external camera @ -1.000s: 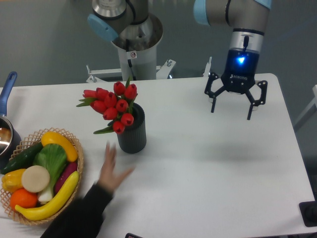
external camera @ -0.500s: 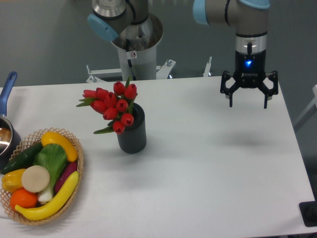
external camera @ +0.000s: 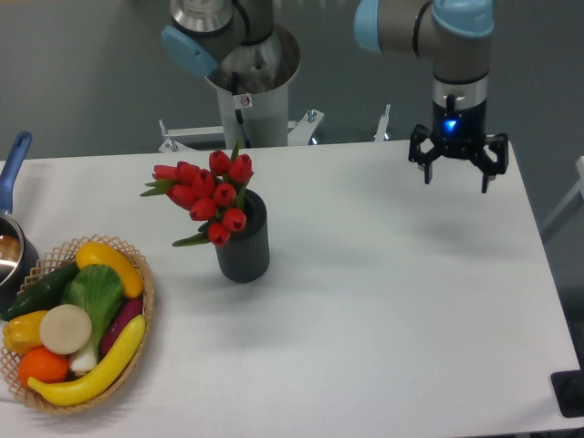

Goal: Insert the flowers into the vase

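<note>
The red tulip flowers (external camera: 208,192) stand in the dark grey ribbed vase (external camera: 245,246) on the white table, left of centre. Their buds and green leaves stick out of the vase's mouth and lean to the left. My gripper (external camera: 454,182) hangs open and empty above the table's far right part, well away from the vase, fingers pointing down.
A wicker basket (external camera: 141,319) with fruit and vegetables sits at the front left. A pot with a blue handle (external camera: 13,169) is at the left edge. The robot's base (external camera: 251,87) stands behind the table. A dark object (external camera: 570,392) sits off the right front corner.
A person's hand that reached toward the vase from the front has withdrawn out of view. My gripper has moved right, down and farther back. The flowers and vase have not moved.
</note>
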